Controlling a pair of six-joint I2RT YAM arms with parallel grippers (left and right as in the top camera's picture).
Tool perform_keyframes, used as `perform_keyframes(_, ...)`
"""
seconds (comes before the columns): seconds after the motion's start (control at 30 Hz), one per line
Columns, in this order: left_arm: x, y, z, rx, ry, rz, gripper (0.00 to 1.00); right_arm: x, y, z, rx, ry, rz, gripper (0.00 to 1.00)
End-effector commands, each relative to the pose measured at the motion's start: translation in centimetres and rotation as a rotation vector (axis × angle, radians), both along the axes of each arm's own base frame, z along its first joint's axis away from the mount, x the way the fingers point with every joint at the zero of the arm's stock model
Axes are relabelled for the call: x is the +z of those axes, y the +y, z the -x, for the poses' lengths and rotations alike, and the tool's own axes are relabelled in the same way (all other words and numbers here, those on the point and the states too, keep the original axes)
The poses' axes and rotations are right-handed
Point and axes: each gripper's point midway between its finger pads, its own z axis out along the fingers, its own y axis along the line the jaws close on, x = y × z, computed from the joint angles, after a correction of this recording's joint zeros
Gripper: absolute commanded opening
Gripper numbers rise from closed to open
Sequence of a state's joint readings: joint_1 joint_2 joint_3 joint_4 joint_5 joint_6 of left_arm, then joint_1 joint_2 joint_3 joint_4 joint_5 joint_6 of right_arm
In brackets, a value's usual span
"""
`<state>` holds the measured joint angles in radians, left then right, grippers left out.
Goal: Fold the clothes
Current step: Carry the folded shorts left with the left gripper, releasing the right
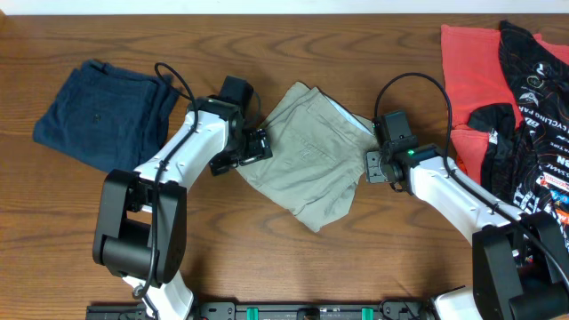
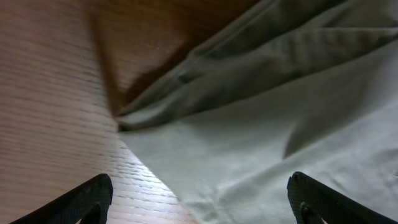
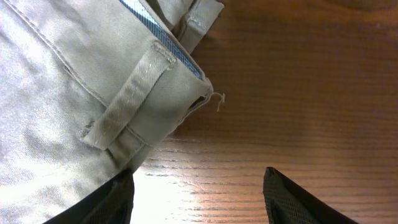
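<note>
**Two arms flank the folded khaki trousers (image 1: 307,156) at mid-table, both claws released.**

The left gripper (image 1: 253,147) sits at the trousers' left edge. In its wrist view its fingers (image 2: 74,202) are spread wide over a fabric corner and bare wood, clasping nothing. The right gripper (image 1: 373,164) is at the right edge, its jaws likewise apart above the waistband corner, where a belt loop (image 3: 127,102) shows. A folded navy garment (image 1: 107,111) lies well apart at the left of the wooden table (image 1: 267,44). A red garment (image 1: 471,89) and a black printed jersey (image 1: 533,116) are heaped together at the far right.
</note>
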<state>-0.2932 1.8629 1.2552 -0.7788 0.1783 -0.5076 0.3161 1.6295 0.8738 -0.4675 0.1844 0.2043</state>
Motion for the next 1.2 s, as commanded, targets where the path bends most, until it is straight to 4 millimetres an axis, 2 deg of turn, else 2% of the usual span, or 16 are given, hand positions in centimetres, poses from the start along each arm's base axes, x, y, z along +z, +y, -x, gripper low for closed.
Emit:
perform_keyframes(0.0,-0.7,1.2,0.4,-0.020,0.017,-0.051,0.91,-0.4,-0.6,0.1,-0.009,0.009,0.021,0.65)
perform_keyframes(0.17,-1.2,1.3,0.8,0.040,0.034,-0.051,0.92,-0.4,-0.5,0.1,-0.008,0.006,0.021,0.65)
perform_keyframes(0.5,-4.5,0.8,0.9,0.038,-0.032,0.002,0.89,-0.4,-0.5,0.1,-0.008,0.008,0.021,0.65)
perform_keyframes(0.7,-4.9,-1.0,0.1,0.019,-0.087,0.104,0.70,-0.4,-0.6,0.2,-0.008,0.010,0.022,0.65)
perform_keyframes(0.77,-4.9,-1.1,-0.1,0.018,-0.096,0.107,0.58,-0.4,-0.6,0.2,-0.009,0.010,0.022,0.65)
perform_keyframes(0.83,-4.8,-1.1,-0.2,0.018,-0.098,0.107,0.45,-0.4,-0.6,0.2,-0.008,0.011,0.022,0.65)
perform_keyframes(0.93,-4.8,-1.1,-0.3,-0.005,-0.107,0.105,0.19,-0.5,-0.6,0.3,-0.009,0.014,0.024,0.65)
perform_keyframes(0.97,-4.8,-1.0,-0.5,-0.036,-0.120,0.098,0.06,-0.5,-0.6,0.3,-0.009,0.015,0.024,0.64)
perform_keyframes(1.07,-4.2,0.4,-1.5,-0.077,-0.170,0.009,0.06,-0.5,-0.6,0.3,-0.009,0.017,0.025,0.64)
perform_keyframes(1.17,-2.3,3.1,-3.1,-0.058,-0.227,-0.123,0.06,-0.5,-0.7,0.4,-0.009,0.019,0.025,0.64)
